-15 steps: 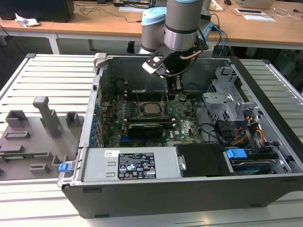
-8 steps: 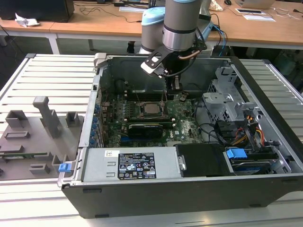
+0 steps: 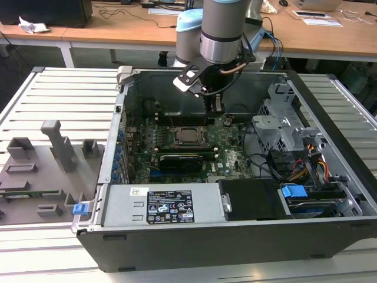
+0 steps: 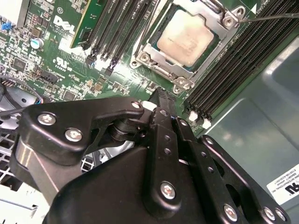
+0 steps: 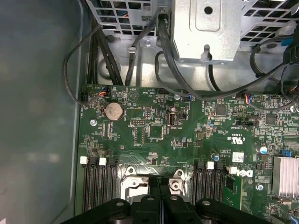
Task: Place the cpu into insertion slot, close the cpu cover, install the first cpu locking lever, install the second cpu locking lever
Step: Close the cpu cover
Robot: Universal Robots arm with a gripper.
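Observation:
The cpu (image 4: 187, 37), a square chip with a pale silver top, lies flat in the insertion slot (image 3: 188, 136) on the green motherboard. The cpu cover (image 4: 152, 49), a metal frame with a square window, lies down around the chip. A thin metal lever rod (image 4: 271, 17) sticks out past one corner of the socket. My gripper (image 4: 160, 95) is shut with nothing between its black fingers. It hangs just above the board beside the socket, in the exterior view to the right of the chip and a little behind it (image 3: 215, 106). The first wrist view has the fingertips (image 5: 163, 185) in front of the socket's edge (image 5: 133, 179).
Long black memory slots (image 4: 233, 65) flank the socket on both sides. A black card (image 3: 185, 160) lies in front of the socket. The open case has a metal drive cage (image 3: 283, 121) and cables at the exterior view's right, and a power supply (image 3: 168, 206) at the front.

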